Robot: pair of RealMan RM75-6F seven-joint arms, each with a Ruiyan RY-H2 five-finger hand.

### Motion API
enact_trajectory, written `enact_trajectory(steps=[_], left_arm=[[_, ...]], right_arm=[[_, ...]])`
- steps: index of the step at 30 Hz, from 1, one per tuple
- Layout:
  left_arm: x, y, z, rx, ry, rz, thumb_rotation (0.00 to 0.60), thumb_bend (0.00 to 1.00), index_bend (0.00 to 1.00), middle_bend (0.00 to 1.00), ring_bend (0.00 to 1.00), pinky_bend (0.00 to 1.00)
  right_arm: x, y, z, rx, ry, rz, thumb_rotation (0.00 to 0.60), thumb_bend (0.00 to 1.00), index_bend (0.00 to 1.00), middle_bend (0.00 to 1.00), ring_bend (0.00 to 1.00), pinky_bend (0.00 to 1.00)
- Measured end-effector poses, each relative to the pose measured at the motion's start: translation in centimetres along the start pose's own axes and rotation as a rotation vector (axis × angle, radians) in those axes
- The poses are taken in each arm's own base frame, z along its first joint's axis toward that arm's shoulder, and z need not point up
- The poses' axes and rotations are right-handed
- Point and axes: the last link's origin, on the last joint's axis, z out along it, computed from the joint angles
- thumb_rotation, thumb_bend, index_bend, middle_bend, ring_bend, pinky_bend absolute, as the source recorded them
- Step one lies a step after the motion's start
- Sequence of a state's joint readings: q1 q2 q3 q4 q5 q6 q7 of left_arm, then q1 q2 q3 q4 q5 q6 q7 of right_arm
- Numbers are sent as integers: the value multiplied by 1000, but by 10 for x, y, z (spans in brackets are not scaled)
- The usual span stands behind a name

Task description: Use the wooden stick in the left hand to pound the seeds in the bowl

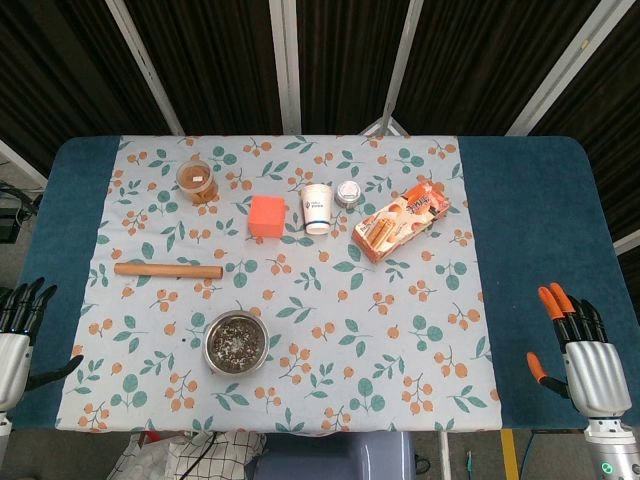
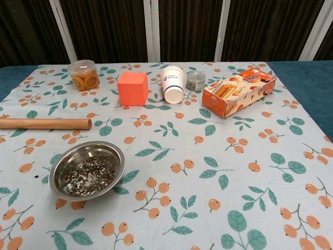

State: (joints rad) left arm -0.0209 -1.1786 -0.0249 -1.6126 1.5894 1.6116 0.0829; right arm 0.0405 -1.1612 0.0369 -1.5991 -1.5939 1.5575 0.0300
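A table (image 1: pixel 530 200) with a dark blue top stands before a wall of dark panels with pale bars. One floral cloth (image 1: pixel 400 330), printed with leaves and orange berries, covers the middle of the table.

Two hands appear in the head view only. The left hand (image 1: pixel 18 335) sits at the near-left table edge, fingers extended and apart, holding nothing. The right hand (image 1: pixel 580 345), with orange fingertips, sits at the near-right edge, fingers likewise extended and apart, holding nothing.

One wooden stick (image 1: pixel 168 271) lies flat on the left part of the cloth. Its long axis runs left to right, parallel to the near table edge; both ends look alike. It is well apart from the left hand.

One biscuit box (image 1: pixel 400 221) lies at an angle, right of centre. One metal bowl (image 1: pixel 236 343) holding seeds (image 1: pixel 237 344) stands near the front edge, nearer than the stick and apart from it. One orange cube (image 1: pixel 266 216), one white paper cup (image 1: pixel 318 208) lying on its side, one clear jar (image 1: pixel 197 181) with orange contents, and one small clear jar are in the far row.
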Motion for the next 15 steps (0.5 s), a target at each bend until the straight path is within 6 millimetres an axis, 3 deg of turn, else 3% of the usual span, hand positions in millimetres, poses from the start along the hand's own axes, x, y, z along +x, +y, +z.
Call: enact_trajectory(steps=[15], left_arm=[[-2,0,1,9,-12,4,600,117,0,0,0,0]], right_arm=[[1,0,0,4,16,9,600,366,0,0,0,0]])
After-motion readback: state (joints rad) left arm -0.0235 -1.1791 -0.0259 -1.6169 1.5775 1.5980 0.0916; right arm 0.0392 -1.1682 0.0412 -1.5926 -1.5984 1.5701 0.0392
